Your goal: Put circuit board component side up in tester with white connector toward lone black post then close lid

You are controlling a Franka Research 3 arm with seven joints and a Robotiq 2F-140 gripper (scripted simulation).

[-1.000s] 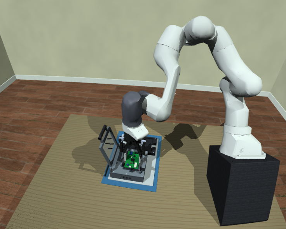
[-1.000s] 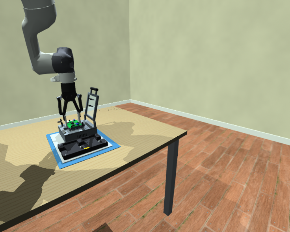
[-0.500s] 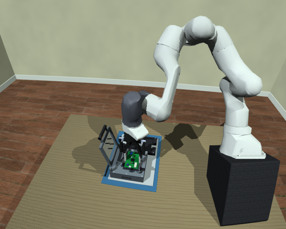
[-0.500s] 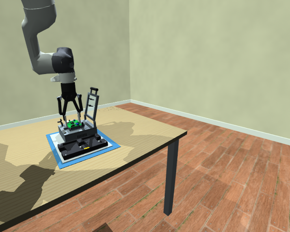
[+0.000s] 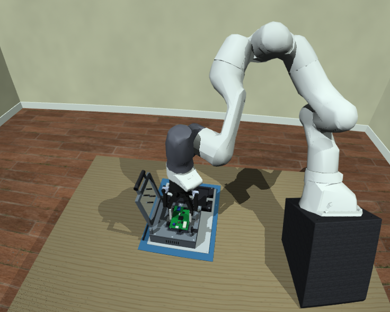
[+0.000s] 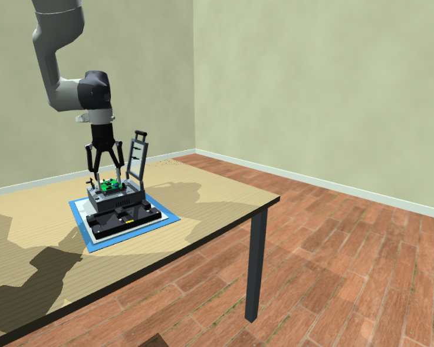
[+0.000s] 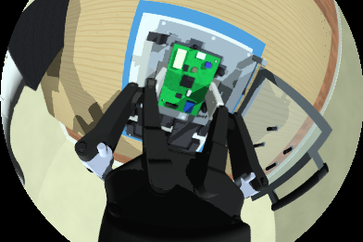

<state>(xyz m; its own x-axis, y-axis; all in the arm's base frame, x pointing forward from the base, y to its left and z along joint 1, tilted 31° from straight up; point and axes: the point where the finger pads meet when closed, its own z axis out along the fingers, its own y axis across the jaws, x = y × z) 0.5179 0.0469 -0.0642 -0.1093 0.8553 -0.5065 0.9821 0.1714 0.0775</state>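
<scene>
The green circuit board [image 5: 178,219] [image 6: 109,186] [image 7: 187,79] lies component side up at the top of the grey tester [image 5: 173,239] [image 6: 117,199]. Its white connector [image 7: 181,56] [image 5: 185,224] sits at the board's end farthest from the black tray [image 5: 207,197] [image 6: 117,219]. My gripper [image 5: 181,212] [image 6: 107,179] [image 7: 186,82] points straight down over the tester, its two fingers shut on the board's long sides. The tester's lid [image 5: 140,181] [image 6: 140,134] [image 7: 317,119] stands open and nearly upright beside the gripper. The pins and holes are too small to make out.
Tester and tray rest on a white plate on a blue mat [image 5: 176,253] [image 6: 167,219] [image 7: 191,12] on the wooden table [image 5: 90,273] [image 6: 217,192]. The arm's black pedestal [image 5: 327,256] stands at the table's right. The table edge [image 6: 201,235] runs in front of the tray.
</scene>
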